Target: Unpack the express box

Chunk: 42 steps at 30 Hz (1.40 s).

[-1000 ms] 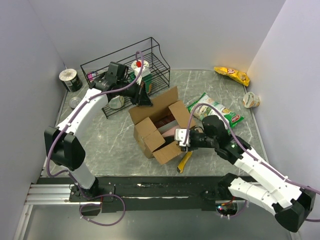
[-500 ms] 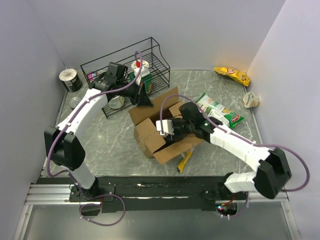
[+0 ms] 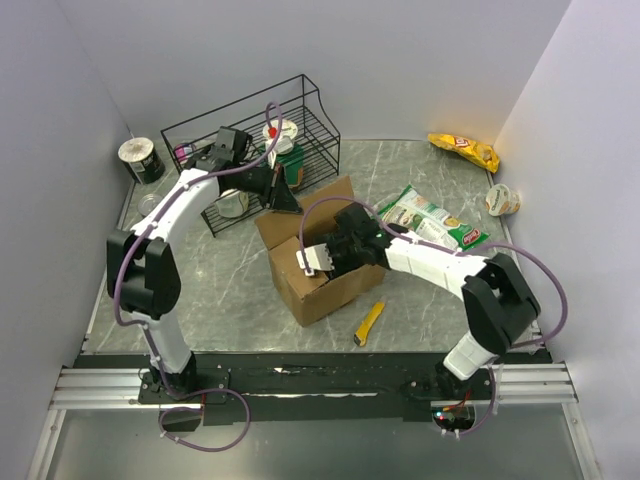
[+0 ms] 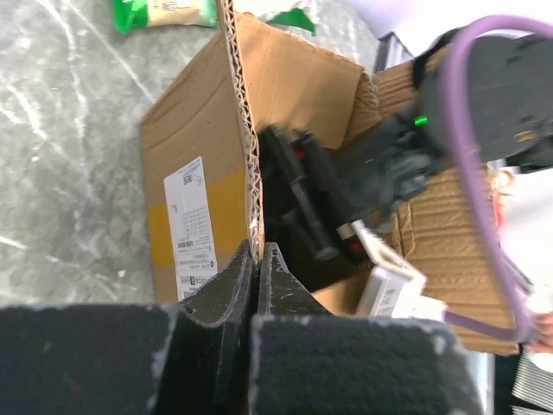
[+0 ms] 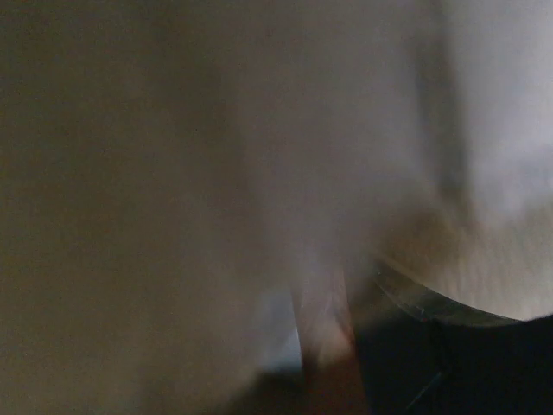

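The express box (image 3: 330,290), seemingly light, stiff corrugated card near the tabletop's middle, is best taken by a flap edge, where the left gripper (image 4: 257,259) pinches it, while the right gripper (image 3: 320,262) reaches inside, its jaws part open.

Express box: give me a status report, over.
Left jaws shut on the box flap. Right jaws inside it, part open. Box upright, top open. Yellow cutter on the table nearby, not blocking.
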Each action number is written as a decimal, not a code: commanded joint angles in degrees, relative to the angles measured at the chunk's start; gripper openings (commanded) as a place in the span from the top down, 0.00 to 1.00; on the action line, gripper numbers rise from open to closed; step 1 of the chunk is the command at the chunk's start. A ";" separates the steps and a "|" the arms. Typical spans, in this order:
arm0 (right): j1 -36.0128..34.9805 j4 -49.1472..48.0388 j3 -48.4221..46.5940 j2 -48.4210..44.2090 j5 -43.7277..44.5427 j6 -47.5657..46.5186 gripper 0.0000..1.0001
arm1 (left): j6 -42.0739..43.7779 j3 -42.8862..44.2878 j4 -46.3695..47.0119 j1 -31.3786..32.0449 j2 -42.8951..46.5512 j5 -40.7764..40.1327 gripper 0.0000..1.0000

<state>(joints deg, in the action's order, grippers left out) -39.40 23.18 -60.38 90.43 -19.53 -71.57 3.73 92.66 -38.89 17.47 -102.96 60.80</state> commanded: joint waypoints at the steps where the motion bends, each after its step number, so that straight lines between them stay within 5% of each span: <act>1: 0.11 -3.05 -2.20 3.16 -0.86 -7.07 0.27 | 3.91 3.66 -3.55 0.63 -2.59 6.88 0.99; 8: 1.16 -2.25 -4.84 10.56 1.16 -10.61 0.56 | 2.96 6.30 -3.47 -0.68 -5.32 6.71 0.99; 14: 3.98 -12.79 -0.71 -1.89 -4.19 -1.39 0.85 | -2.57 4.98 1.27 -1.48 -4.01 5.56 0.99; 17: 4.76 -12.02 -2.89 -9.01 -7.70 6.42 0.92 | -5.90 4.63 3.21 -1.65 -3.13 5.48 0.99; 27: 4.94 -5.43 -10.54 -21.08 -11.68 25.42 1.00 | -6.28 5.16 3.92 -1.65 -1.55 2.31 0.99; 33: 7.49 -4.46 -15.11 -24.34 -4.92 40.44 1.00 | -4.78 3.93 2.25 -1.83 -0.05 -1.73 0.99; 42: 20.75 -3.15 -14.95 -27.24 10.28 60.67 1.00 | 0.13 -0.02 -0.83 -2.09 7.24 -10.69 0.99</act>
<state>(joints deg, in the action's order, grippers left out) -23.70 19.42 -75.44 65.67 -19.11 -21.37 -0.51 93.60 -38.00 15.94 -101.86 54.06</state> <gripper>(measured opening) 0.023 0.039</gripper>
